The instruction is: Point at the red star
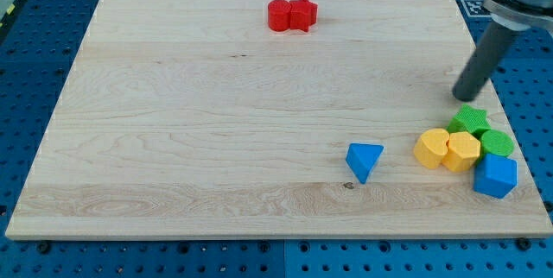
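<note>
Tip [463,97] down on the counter [199,123] at about 3 o'clock, just above the green star [469,119] — close, contact not clear. No fingers on this rod, so nothing clenched or grasped.

Red star [303,13] far off at 12 o'clock, touching a second red block [279,15] on its 9 o'clock side.

Clustered at 4 o'clock: green star, green block [497,143], two yellow blocks [431,148] [462,151], blue cube [495,176] — packed together. Blue triangle [364,161] alone, toward 9 o'clock of the cluster.
</note>
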Controlling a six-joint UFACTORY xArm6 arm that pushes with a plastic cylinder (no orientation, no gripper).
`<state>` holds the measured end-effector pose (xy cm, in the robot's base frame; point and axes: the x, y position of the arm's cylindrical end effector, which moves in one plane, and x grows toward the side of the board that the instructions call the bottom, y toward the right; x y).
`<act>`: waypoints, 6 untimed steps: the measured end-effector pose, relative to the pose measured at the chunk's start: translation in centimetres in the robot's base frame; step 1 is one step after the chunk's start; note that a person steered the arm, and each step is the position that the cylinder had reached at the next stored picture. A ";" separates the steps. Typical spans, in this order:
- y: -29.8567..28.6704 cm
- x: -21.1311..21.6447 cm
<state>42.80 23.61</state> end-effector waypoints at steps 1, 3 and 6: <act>-4.7 -4.2; -13.5 -16.5; -21.6 -19.5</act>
